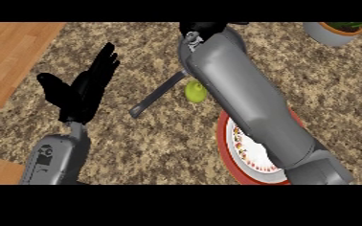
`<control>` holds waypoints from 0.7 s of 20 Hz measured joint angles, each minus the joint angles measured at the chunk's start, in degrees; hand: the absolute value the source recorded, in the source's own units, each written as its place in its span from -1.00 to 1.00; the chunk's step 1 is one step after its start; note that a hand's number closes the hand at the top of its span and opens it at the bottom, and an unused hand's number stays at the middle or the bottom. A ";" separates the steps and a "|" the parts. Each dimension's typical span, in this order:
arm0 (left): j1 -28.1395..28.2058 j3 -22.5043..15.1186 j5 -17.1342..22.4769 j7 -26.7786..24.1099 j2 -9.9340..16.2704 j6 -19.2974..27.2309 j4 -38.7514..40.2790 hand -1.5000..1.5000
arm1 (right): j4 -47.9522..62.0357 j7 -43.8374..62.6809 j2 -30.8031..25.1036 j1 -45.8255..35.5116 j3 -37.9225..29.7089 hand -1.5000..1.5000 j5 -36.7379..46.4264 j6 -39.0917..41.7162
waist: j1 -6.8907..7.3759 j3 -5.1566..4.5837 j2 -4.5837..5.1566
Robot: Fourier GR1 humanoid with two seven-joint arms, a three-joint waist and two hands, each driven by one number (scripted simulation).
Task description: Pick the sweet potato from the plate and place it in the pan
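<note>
The red-rimmed plate (231, 165) with a patterned white centre lies at the lower right, mostly covered by my right forearm. No sweet potato shows on it or anywhere else. A dark pan handle (157, 95) slants out from under that forearm at the centre, while the pan's body is hidden. My right hand (203, 28) is at the top centre, beyond the handle, and only part of its black back shows. My left hand (83, 92) rests open at the left, fingers up, holding nothing.
A small green fruit (196, 91) lies beside the right forearm, just right of the pan handle. A grey plant pot (326, 33) stands at the top right corner. The speckled counter ends in wood flooring (21, 52) at the left.
</note>
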 measured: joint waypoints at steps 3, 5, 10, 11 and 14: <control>-0.82 0.02 -0.25 0.21 -0.16 0.38 0.33 0.00 | 2.97 1.38 -0.02 -2.84 -1.37 1.00 1.17 -1.64 | -0.40 0.02 0.05; -0.97 0.22 -0.33 0.23 -0.08 0.52 0.61 0.00 | 4.76 2.24 -0.05 -4.10 -2.03 1.00 1.74 -2.86 | -0.74 0.04 -0.01; -1.25 0.78 -0.73 0.54 -0.10 1.54 0.78 0.00 | 8.44 3.54 -0.07 -5.69 -3.15 1.00 3.05 -6.21 | -2.25 0.14 -0.35; -0.97 0.90 -0.76 0.47 -0.10 1.67 0.82 0.00 | 8.97 3.75 -0.06 -5.82 -3.44 1.00 3.42 -7.05 | -2.63 0.16 -0.40; -0.99 1.72 -0.53 0.20 0.20 1.78 1.14 0.00 | 10.67 3.85 -0.06 -5.15 -3.98 1.00 4.30 -9.65 | -3.82 0.21 -0.47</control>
